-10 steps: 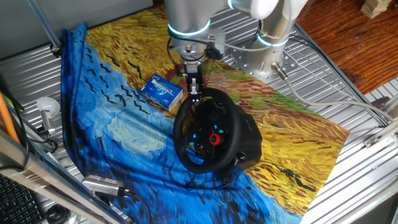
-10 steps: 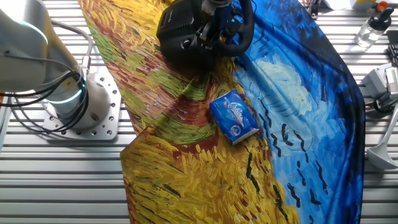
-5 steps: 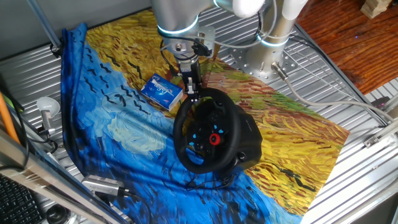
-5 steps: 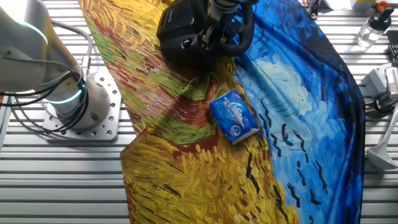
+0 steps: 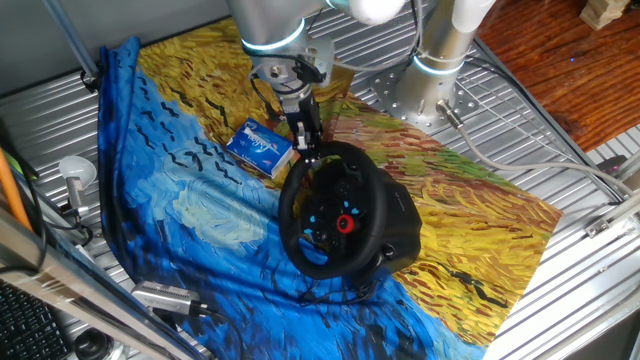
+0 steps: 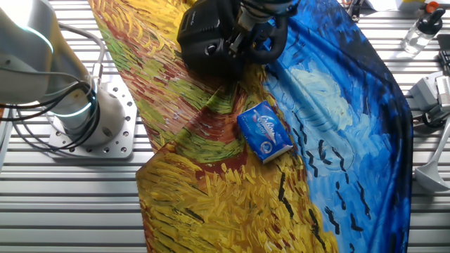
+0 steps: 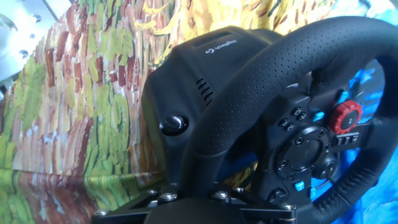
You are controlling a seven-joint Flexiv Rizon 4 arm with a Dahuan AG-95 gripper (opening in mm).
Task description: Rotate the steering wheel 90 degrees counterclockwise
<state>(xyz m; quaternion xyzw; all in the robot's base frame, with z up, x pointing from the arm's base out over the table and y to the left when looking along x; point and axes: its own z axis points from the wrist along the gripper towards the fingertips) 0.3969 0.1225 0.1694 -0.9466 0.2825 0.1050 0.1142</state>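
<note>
The gripper is clamped on the top rim of the steering wheel, tilted so the arm can drag it around its hub. The wheel's base lies just beyond the fingers, the red button to their right.

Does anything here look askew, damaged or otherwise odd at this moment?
Nothing looks damaged or spilled. The steering wheel sits on its base, and the gripper is at its upper rim. The painted cloth is rumpled and hangs off the table edge. A small blue-and-white box lies flat beside the wheel, apart from it.
</note>
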